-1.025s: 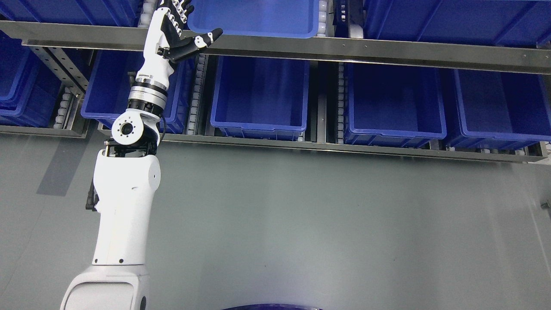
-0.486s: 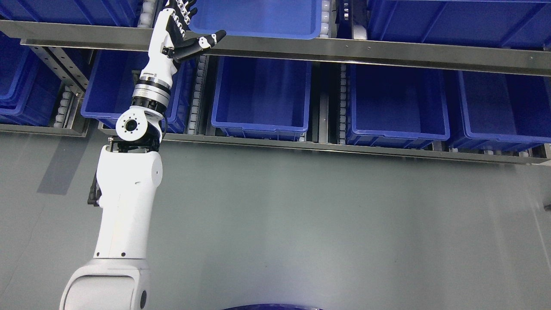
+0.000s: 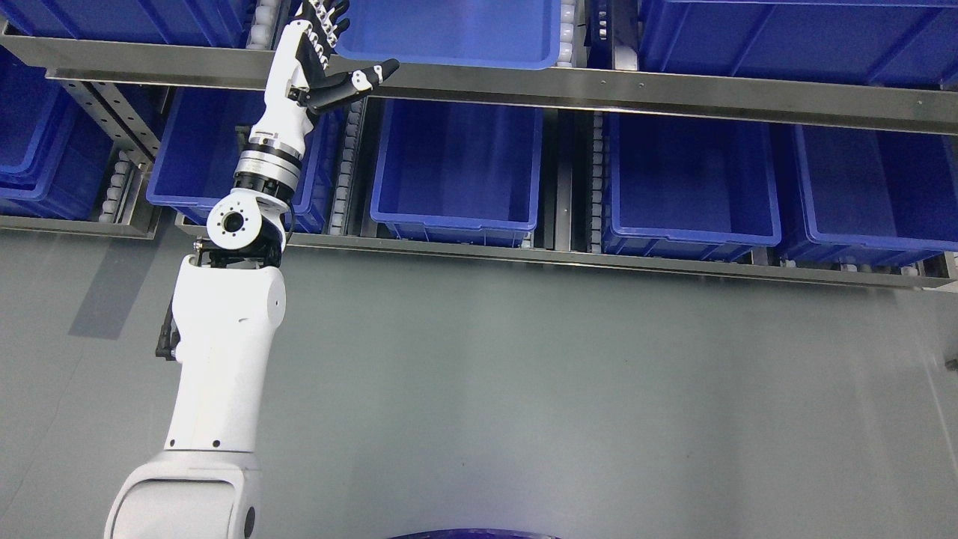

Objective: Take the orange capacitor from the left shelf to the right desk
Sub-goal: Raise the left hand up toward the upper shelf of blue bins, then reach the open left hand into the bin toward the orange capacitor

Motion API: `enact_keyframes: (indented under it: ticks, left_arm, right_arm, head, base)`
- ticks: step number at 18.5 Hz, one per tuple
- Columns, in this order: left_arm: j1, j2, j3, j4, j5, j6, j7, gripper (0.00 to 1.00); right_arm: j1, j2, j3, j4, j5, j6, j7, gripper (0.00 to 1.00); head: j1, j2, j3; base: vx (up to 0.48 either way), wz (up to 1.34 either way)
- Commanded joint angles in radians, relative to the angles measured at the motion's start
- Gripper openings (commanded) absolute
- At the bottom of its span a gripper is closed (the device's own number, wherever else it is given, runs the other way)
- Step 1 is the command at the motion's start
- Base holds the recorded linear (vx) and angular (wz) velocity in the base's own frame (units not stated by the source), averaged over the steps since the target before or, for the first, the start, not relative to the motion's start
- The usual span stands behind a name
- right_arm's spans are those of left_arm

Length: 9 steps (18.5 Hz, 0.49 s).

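The left arm (image 3: 224,352) rises from the lower left edge and reaches up to the metal shelf rail (image 3: 599,86). The left hand (image 3: 322,56) is at the left corner of a light blue bin (image 3: 449,34) on the upper shelf, fingers (image 3: 329,19) spread and extended, thumb (image 3: 359,81) sticking out along the rail, holding nothing. Darker blue bins (image 3: 453,161) sit in the row below. The orange capacitor cannot be seen in this view.

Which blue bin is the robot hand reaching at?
The lighter blue bin on the upper shelf; the left robot hand is open at its left corner.
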Motion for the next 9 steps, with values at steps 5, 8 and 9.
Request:
enact_keyframes:
  ticks: [5, 8, 9]
  left_arm:
    - [0.001, 0.018, 0.019, 0.01, 0.001, -0.022, 0.004, 1.0]
    - [-0.002, 0.018, 0.019, 0.01, 0.001, -0.022, 0.006, 1.0]
    - [-0.004, 0.018, 0.019, 0.01, 0.001, -0.022, 0.006, 1.0]
  right_arm:
    - [0.033, -0.017, -0.011, -0.023, 0.0, -0.001, 0.004, 1.0]
    - [0.033, -0.017, -0.011, -0.023, 0.0, -0.001, 0.004, 1.0]
    - [0.033, -0.017, -0.011, -0.023, 0.0, -0.001, 0.004, 1.0]
  head:
    - [0.0, 0.0, 0.0]
    - [0.0, 0.0, 0.0]
    - [0.0, 0.0, 0.0]
  base:
    - [-0.018, 0.03]
    - [0.028, 0.0]
    - [0.029, 0.07]
